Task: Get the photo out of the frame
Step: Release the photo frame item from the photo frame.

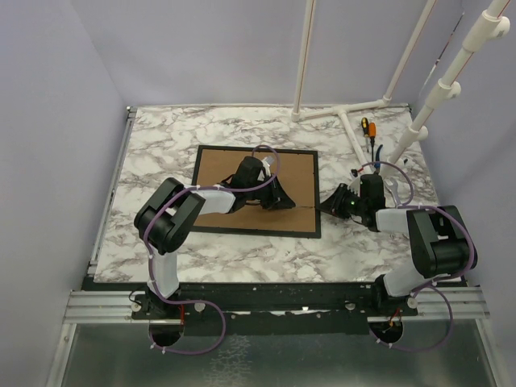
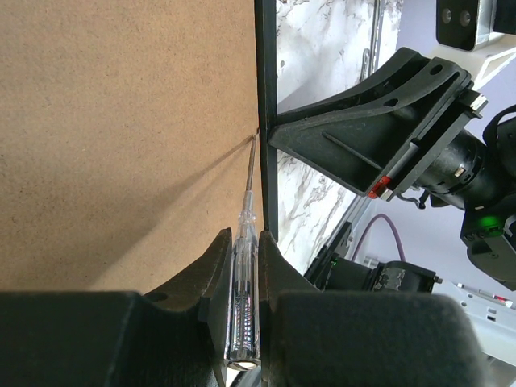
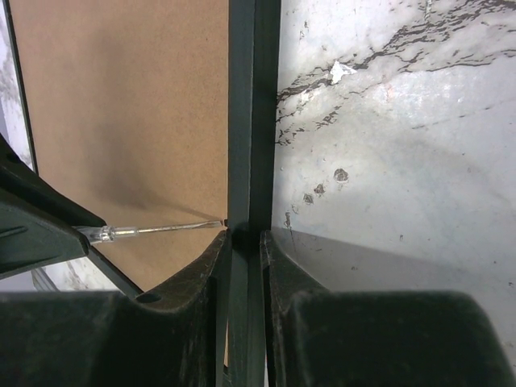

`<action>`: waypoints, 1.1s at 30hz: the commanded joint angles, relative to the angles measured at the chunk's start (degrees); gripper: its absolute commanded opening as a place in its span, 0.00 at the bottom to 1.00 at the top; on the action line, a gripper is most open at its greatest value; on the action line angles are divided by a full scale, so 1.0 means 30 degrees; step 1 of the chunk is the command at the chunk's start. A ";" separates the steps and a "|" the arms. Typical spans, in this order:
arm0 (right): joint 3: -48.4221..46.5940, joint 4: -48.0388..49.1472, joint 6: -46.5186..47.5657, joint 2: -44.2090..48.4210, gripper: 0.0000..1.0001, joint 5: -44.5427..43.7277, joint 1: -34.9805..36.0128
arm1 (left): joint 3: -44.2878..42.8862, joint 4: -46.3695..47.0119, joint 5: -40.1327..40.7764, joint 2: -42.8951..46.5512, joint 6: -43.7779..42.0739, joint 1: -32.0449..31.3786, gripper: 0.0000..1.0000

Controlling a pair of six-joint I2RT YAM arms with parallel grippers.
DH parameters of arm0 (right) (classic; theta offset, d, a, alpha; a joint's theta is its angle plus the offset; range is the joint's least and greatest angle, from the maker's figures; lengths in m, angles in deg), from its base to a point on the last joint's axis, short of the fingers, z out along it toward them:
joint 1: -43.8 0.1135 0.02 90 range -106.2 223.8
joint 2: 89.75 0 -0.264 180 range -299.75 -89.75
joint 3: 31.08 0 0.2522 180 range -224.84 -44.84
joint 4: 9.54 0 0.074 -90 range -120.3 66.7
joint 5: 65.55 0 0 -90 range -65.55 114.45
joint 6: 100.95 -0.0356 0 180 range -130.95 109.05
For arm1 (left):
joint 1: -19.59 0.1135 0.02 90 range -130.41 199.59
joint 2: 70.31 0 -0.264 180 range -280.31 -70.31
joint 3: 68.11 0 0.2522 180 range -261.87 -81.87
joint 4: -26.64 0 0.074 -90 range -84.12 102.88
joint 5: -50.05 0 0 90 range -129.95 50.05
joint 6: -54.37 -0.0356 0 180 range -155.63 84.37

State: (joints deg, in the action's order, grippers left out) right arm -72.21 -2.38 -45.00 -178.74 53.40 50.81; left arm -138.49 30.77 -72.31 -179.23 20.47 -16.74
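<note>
The marble-patterned table (image 1: 161, 145) carries the frame (image 1: 300, 173), which lies flat near the middle with its brown back up. In the far right corner a white pipe stand (image 1: 348, 119) has its feet on the top, and an orange-handled tool (image 1: 364, 126) lies just beside one foot. A small white scrap (image 3: 342, 71) lies near the frame's right edge.

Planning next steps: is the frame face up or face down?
Face down: the frame shows its brown back upward; the left gripper holds a screwdriver against its border.
</note>
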 commanded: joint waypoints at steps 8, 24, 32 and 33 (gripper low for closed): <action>0.0248 0.0635 0.0171 -0.0190 0.21 -0.0569 -0.0021 | -0.0341 -0.1350 -0.0346 -0.0355 -0.0124 0.0093 0.00; 0.0248 0.0650 0.0224 -0.0190 0.20 -0.0369 -0.0020 | 0.0343 0.1312 -0.0734 -0.1516 0.3872 0.0093 0.00; 0.0226 0.0698 0.0244 -0.0350 0.20 -0.0088 -0.0021 | 0.0426 0.1780 -0.0669 -0.1721 0.4459 0.0130 0.00; 0.0198 0.0714 0.0244 -0.0411 0.20 0.0016 -0.0028 | 0.0359 0.1798 -0.0749 -0.1782 0.4495 0.0130 0.00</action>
State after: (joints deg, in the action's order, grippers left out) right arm -72.19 -1.70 -44.97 -178.74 53.24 50.81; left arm -137.96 35.89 -74.37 -182.29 32.82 -16.09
